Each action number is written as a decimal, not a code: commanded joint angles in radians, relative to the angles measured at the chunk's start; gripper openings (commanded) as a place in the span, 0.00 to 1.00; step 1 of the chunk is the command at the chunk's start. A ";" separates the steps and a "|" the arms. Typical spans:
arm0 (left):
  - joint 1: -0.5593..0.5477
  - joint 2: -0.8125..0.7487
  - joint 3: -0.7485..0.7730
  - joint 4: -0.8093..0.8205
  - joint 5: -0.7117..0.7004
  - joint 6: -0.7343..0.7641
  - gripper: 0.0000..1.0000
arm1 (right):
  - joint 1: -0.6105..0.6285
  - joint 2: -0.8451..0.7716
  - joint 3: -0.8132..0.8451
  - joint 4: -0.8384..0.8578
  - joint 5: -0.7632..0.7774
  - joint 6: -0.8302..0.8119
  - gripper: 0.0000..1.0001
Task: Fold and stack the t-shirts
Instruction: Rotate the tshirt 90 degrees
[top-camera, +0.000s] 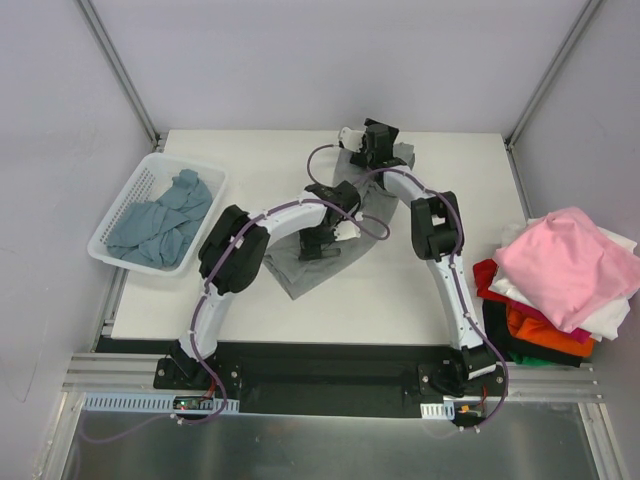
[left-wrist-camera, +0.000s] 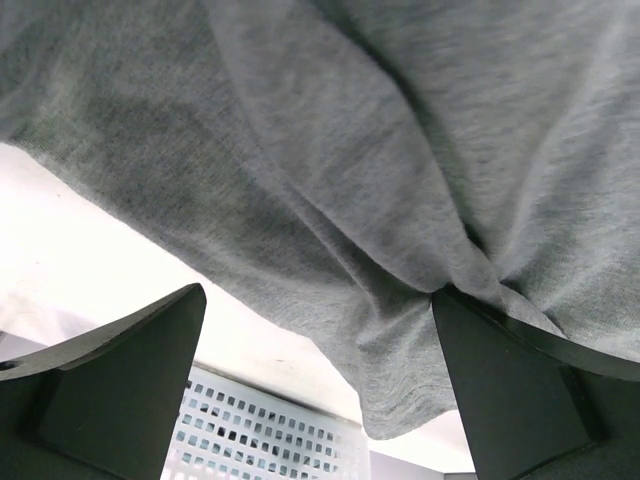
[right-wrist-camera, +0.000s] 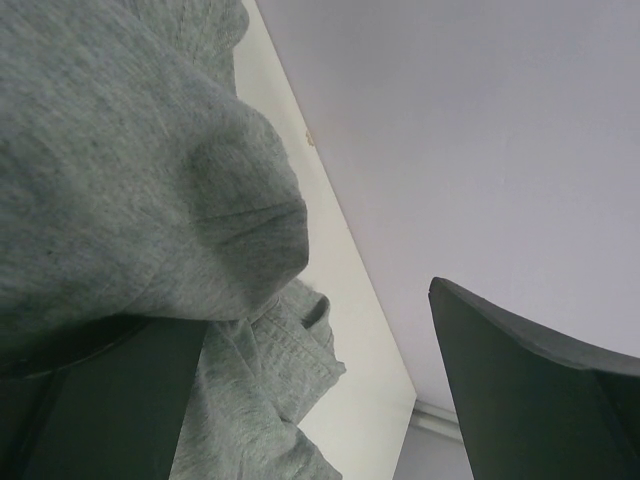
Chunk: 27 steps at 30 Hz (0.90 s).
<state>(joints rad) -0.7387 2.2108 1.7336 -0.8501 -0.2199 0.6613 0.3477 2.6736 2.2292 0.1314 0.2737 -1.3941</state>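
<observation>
A light heather-grey t-shirt (top-camera: 300, 272) lies crumpled across the middle of the table, running up towards the far edge. My left gripper (top-camera: 325, 240) hovers low over its middle, open. In the left wrist view the grey cloth (left-wrist-camera: 330, 160) fills the frame, and its hem hangs between the wide-apart fingers (left-wrist-camera: 120, 390) of the left gripper (left-wrist-camera: 318, 300). My right gripper (top-camera: 365, 145) is at the shirt's far end, open. In the right wrist view of the right gripper (right-wrist-camera: 318, 305), a grey fold (right-wrist-camera: 130, 200) drapes over its left finger, while the right finger (right-wrist-camera: 530, 390) stands free.
A white slatted basket (top-camera: 118, 208) at the left holds dusty blue-teal t-shirts (top-camera: 160, 225); its wall (left-wrist-camera: 250, 430) shows below the left gripper. At the right edge sits a stack with a pink t-shirt (top-camera: 565, 265) on top of white (top-camera: 615, 320), red (top-camera: 485, 280) and orange (top-camera: 540, 335) ones.
</observation>
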 joint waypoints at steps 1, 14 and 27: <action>-0.060 -0.023 -0.121 0.091 0.053 -0.023 0.99 | 0.004 0.031 0.038 0.051 -0.044 -0.019 0.96; -0.157 -0.145 -0.341 0.121 0.073 -0.031 0.99 | -0.009 0.032 0.037 0.089 -0.050 -0.040 0.96; -0.238 -0.108 -0.306 0.151 0.186 0.014 0.99 | -0.003 0.026 0.012 0.143 -0.106 -0.033 0.96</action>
<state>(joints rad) -0.9360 2.0300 1.4414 -0.7269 -0.2249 0.6971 0.3439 2.6949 2.2345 0.2100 0.2153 -1.4307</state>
